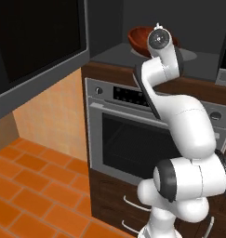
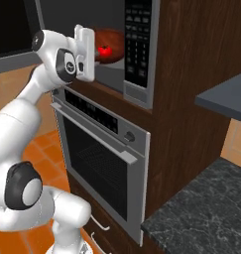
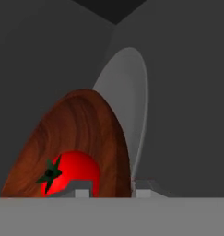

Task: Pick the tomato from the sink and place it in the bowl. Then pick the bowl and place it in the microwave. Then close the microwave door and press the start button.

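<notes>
Straddling the near rim of the bowl (image 3: pixel 81 138), my gripper (image 3: pixel 111 191) has one finger tip inside the wooden wall and the other outside it, but the jaws are not yet closed onto the rim. From the hand view I see the bowl tipped on its side in the frame, since the camera is rolled, with the tomato (image 3: pixel 72 173) lying in it, green stem facing me, just beside the inner finger tip. Behind the bowl I see the pale round turntable (image 3: pixel 132 92) and the grey inner walls of the microwave (image 3: pixel 187 69).

From the right base view the hand (image 2: pixel 86 53) reaches into the microwave's (image 2: pixel 139 44) open cavity, with the tomato (image 2: pixel 103 50) in the bowl (image 2: pixel 111 39) just past the hand and left of the button panel (image 2: pixel 138 42). I cannot tell whether the bowl rests on the turntable or hangs just above it.

From the left base view the wrist covers most of the bowl (image 1: pixel 140 37), which sits over the turntable (image 1: pixel 189 55). On the near left the microwave door (image 1: pixel 37 42) stands swung open. Below the cavity is the steel-trimmed oven (image 1: pixel 133 139), its door closed.
</notes>
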